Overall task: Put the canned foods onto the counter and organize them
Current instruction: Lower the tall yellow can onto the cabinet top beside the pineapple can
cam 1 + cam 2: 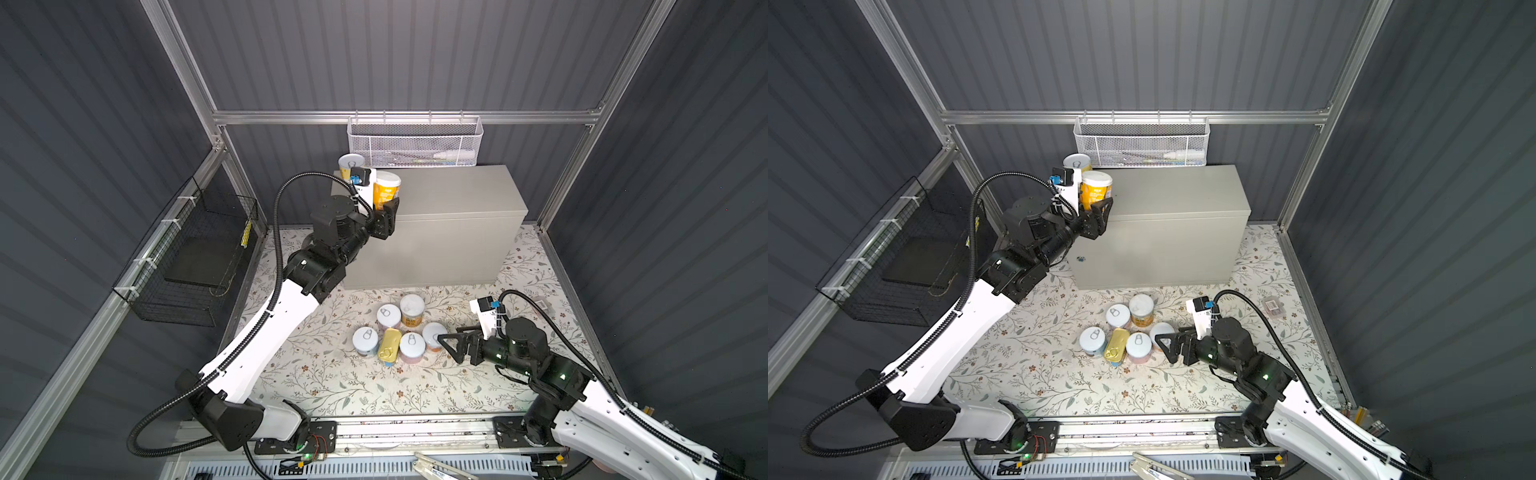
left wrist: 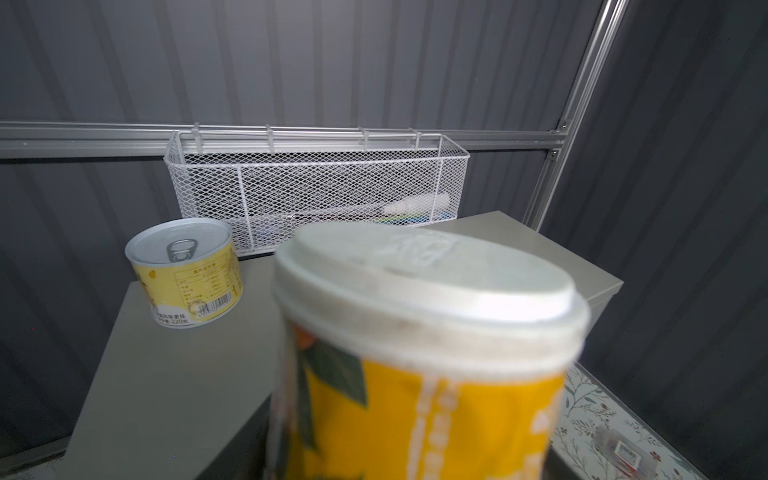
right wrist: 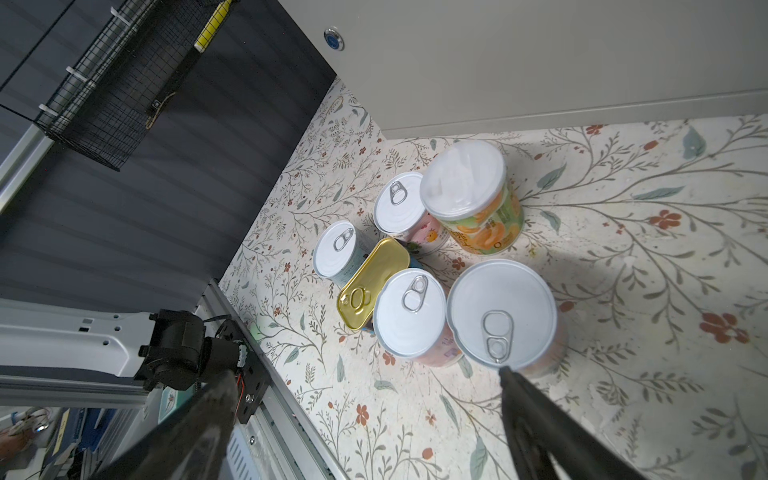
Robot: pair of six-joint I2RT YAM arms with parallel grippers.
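Left jaws clamp yellow can (image 1: 387, 192) over counter (image 1: 457, 195); right jaws spread wide.

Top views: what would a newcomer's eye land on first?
The left hand grips a tall yellow can with a white plastic lid at the left end of the light-grey metal cabinet, near a short yellow pull-tab can standing on its back corner. Next comes the cluster of six tins on the floral-patterned table, a gold rectangular tin among the round ones, with the open right hand beside them.
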